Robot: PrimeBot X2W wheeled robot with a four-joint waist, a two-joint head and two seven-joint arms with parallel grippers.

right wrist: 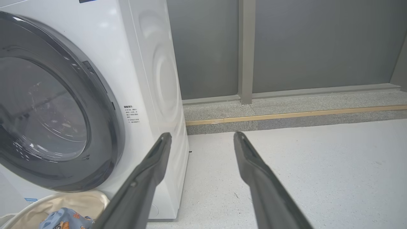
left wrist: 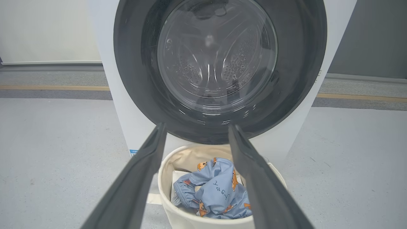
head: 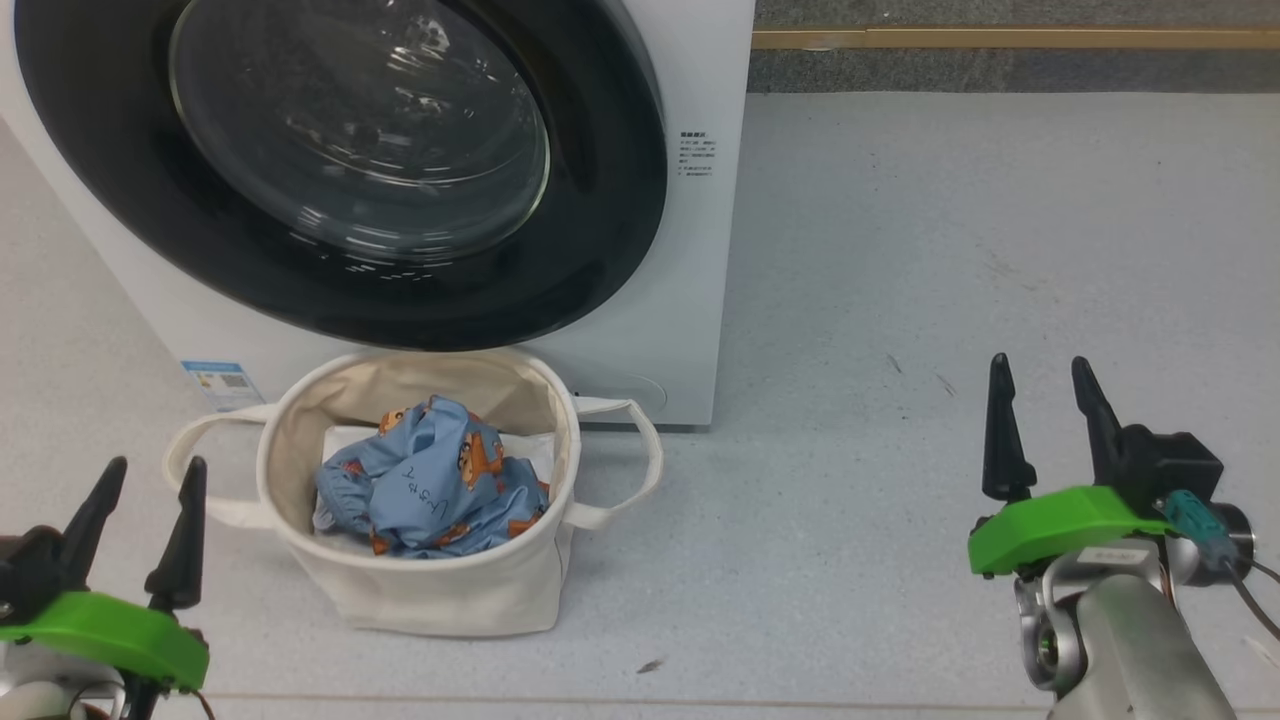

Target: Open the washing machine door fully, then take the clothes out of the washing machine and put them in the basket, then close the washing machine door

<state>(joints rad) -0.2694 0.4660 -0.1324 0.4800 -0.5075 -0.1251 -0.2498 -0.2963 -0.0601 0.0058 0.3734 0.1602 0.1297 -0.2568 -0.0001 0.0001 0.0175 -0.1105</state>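
Observation:
The washing machine (head: 690, 300) stands at the upper left, its door (head: 600, 250) with the black ring and glass porthole lying shut against the front. In front of it on the floor sits the cream basket (head: 450, 590), with the light blue printed clothes (head: 430, 490) crumpled inside. My left gripper (head: 150, 470) is open at the lower left, just left of the basket. My right gripper (head: 1045, 365) is open at the lower right, well away from the machine. In the left wrist view the open left gripper (left wrist: 197, 125) frames the door (left wrist: 133, 79) and the clothes (left wrist: 219, 190).
Pale speckled floor (head: 950, 300) spreads to the right of the machine. A raised grey step with a wooden strip (right wrist: 286, 114) runs along the grey wall (right wrist: 318, 44) behind. A white folded sheet (head: 345, 440) lies under the clothes in the basket.

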